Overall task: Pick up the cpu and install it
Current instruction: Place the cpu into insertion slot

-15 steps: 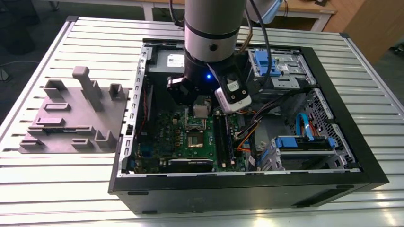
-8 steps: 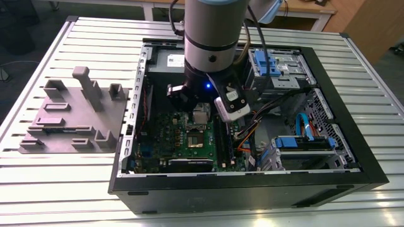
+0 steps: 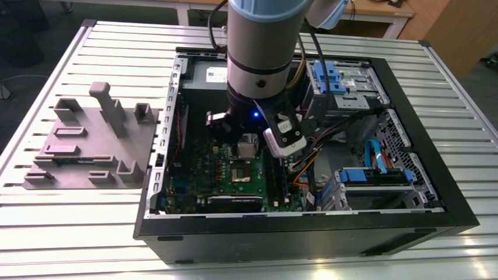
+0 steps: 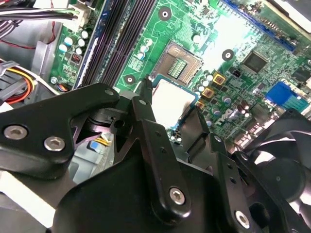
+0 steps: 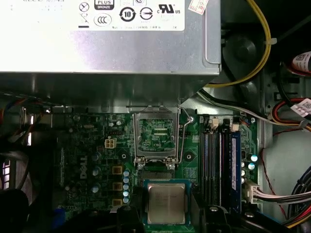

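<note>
Gripper (image 4: 171, 101): its black fingers (image 4: 150, 131) press on two sides of the cpu (image 4: 170, 97). It is closed on the chip and holds it.
Cpu: small, flat and square, with a shiny grey top and a green edge. It sits right between the fingertips, up off the board. In the first wrist view the cpu (image 5: 166, 203) has a black finger on each side.
Socket (image 5: 155, 133): open, so its inside shows. The cpu hangs just beside it, not in it.
Motherboard (image 5: 92, 145): green, lying under the cpu and the socket.
Memory slots (image 5: 214, 160): long dark strips on the board, near the socket.
Grey box (image 5: 107, 43): big, with a white label, at the edge of the board past the socket.
Arm (image 3: 260, 46): thick and grey, reaching down into the case.
Case (image 3: 304, 239): black and open on top, lying on a table (image 3: 78, 233) made of metal slats.
Grey tray (image 3: 93, 146): on the table beside the case, on the exterior view's left, well apart from the gripper.
</note>
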